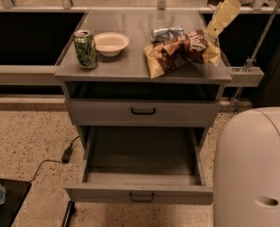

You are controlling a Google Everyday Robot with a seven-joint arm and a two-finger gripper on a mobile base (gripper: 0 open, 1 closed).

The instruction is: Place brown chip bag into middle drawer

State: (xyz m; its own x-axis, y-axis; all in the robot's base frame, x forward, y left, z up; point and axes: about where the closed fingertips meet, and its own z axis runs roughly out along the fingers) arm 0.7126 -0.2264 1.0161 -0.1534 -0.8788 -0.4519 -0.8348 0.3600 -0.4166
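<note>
The brown chip bag (177, 52) lies flat on the right part of the grey cabinet top (126, 67), dark brown with yellow-tan edges and white lettering. My gripper (210, 33) comes down from the upper right on a pale yellow link, and its tip is right over the bag's right end, well above it. The middle drawer (141, 194) is pulled open below, showing its deep dark tray and a small curved handle on the low front panel. Nothing lies in it.
A green can (85, 48) and a white bowl (111, 43) stand on the left of the top. A silver-blue can lies behind the bag. A closed drawer front with a black handle (143, 111) sits above. My white body (252, 169) fills the lower right. A cable (59, 159) lies on the floor.
</note>
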